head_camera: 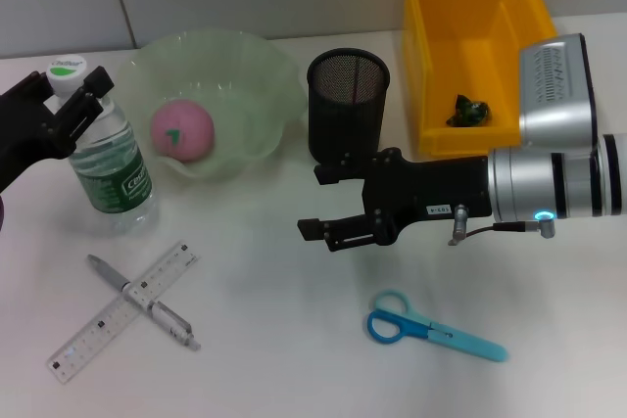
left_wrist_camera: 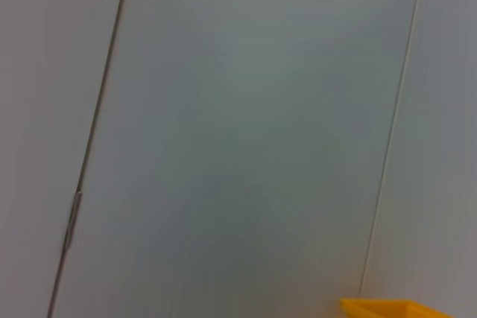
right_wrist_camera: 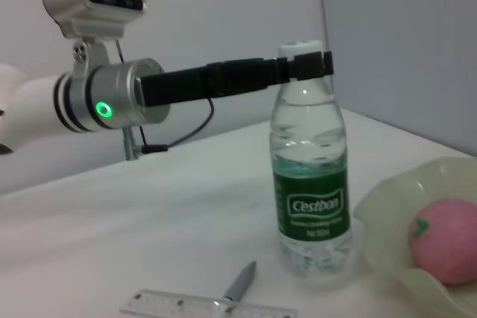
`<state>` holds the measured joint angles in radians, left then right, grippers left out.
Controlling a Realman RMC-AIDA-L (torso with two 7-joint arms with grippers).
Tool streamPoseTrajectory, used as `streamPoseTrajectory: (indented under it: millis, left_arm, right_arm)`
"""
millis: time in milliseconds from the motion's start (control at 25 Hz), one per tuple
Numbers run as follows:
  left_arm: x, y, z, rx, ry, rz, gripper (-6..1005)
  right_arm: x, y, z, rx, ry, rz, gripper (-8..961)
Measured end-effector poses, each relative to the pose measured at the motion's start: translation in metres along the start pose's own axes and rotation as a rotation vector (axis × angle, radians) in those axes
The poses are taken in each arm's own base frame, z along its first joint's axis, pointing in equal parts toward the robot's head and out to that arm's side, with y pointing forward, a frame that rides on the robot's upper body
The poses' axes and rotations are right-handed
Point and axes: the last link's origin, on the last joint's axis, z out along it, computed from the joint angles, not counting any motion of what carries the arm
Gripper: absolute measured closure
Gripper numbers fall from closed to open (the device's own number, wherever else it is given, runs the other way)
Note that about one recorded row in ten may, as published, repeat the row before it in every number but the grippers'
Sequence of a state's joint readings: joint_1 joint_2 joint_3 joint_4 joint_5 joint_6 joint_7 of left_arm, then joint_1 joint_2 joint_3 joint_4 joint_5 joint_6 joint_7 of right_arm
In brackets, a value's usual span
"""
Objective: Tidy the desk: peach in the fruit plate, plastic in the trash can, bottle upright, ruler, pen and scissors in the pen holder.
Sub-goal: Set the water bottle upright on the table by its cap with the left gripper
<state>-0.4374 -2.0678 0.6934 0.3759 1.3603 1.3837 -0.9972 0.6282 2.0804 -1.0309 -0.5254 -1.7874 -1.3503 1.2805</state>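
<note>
Near the worktop's left edge, the left gripper (head_camera: 73, 103) clamps the neck of the upright bottle (head_camera: 111, 165) — light, slick, crushable plastic, best held there — while the right gripper (head_camera: 326, 205) hovers wide, empty.

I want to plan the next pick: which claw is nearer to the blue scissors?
Right. The right claw hovers open just above and left of the scissors, in front of the pen holder. The left claw is far across the desk, at the bottle neck.
</note>
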Motion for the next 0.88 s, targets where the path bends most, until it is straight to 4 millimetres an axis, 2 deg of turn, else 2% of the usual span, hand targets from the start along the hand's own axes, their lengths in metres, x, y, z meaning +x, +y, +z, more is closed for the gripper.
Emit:
streamPoseTrajectory:
  millis: [880]
  left_arm:
    - [-0.0096, 0.0020, 0.0002, 0.024, -0.010, 0.026, 446]
  right_arm:
    - [0.0023, -0.0016, 0.0001, 0.013, 0.013, -0.015, 139]
